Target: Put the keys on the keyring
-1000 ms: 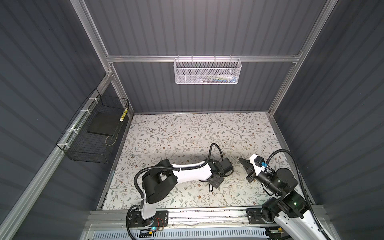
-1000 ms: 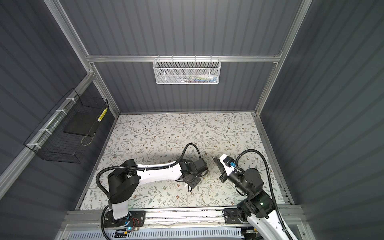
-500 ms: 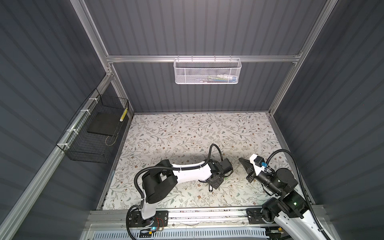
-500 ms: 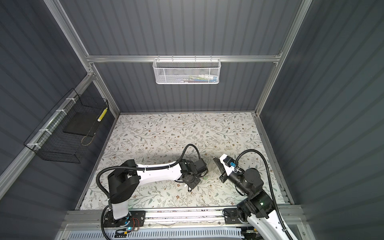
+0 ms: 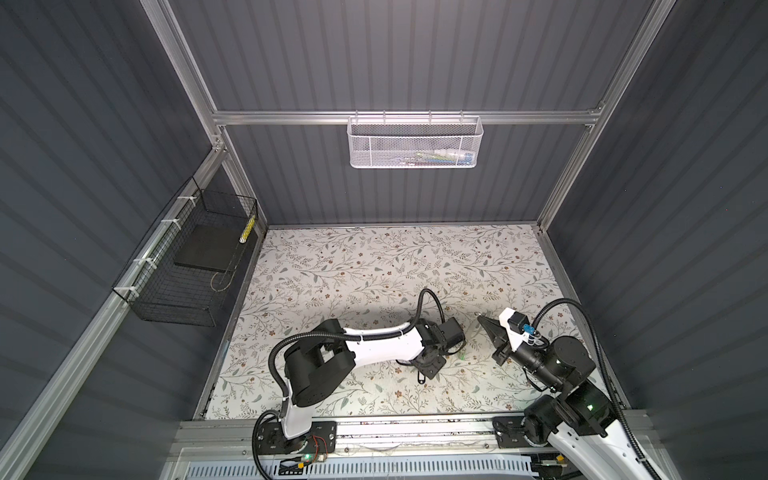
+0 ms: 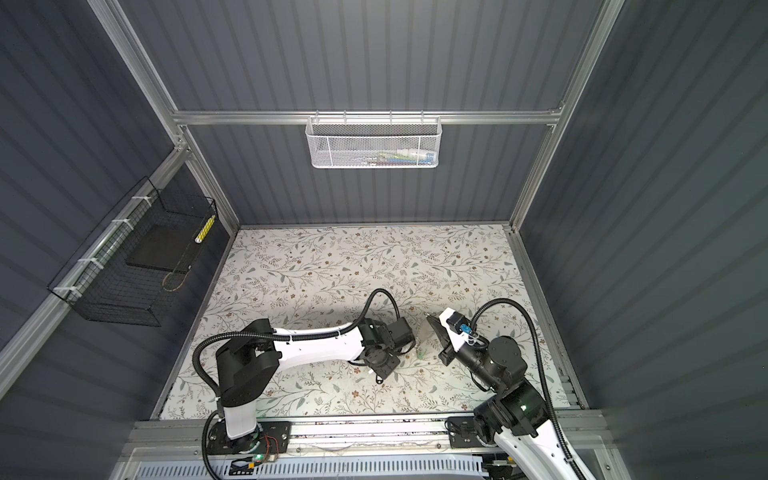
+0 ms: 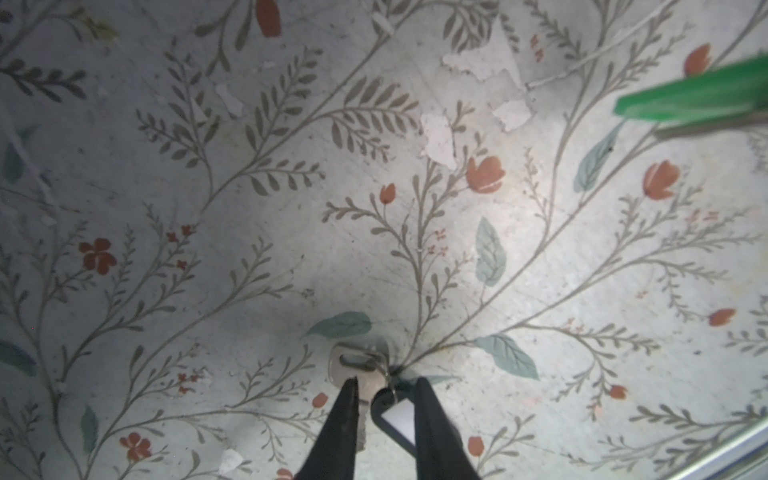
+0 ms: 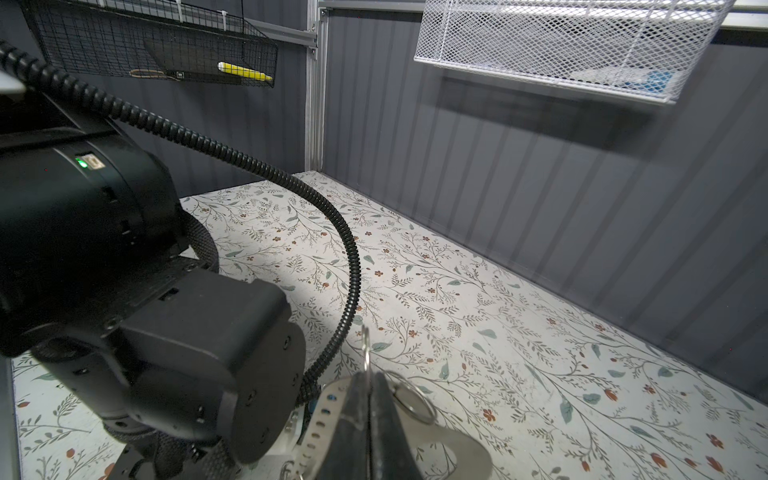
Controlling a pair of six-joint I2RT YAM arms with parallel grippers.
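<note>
My left gripper points down at the floral table. Its fingers close from both sides on a silver key and its black tag, which lie on the table. In both top views it stands over them. My right gripper is shut on the keyring, a grey plate with metal rings, held off the table. A green tag shows between the two grippers, raised over its shadow.
The left arm's black wrist and its ribbed cable stand close beside the keyring. A white mesh basket hangs on the back wall. A black wire basket hangs on the left wall.
</note>
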